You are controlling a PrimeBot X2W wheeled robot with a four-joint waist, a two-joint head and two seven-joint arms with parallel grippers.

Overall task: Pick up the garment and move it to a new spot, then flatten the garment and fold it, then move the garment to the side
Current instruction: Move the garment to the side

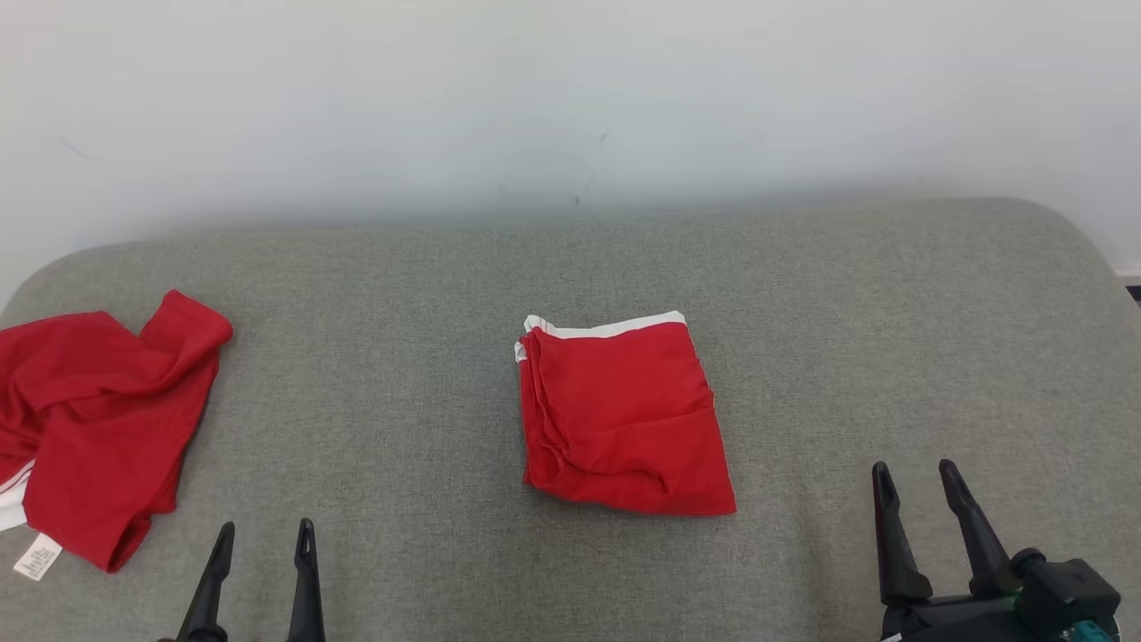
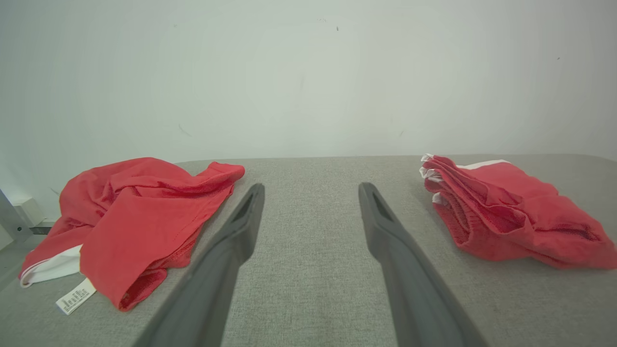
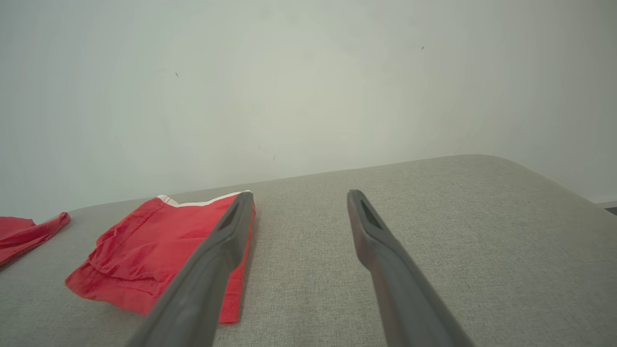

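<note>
White-edged red garment [image 1: 624,419], grey upholstery [image 1: 847,294]

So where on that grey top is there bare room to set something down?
Widest free patch: the grey top right of the folded red garment, out to its rounded edge. A second lies between that and the crumpled red garment. The strip along the wall is bare too. The left end is crowded.
</note>
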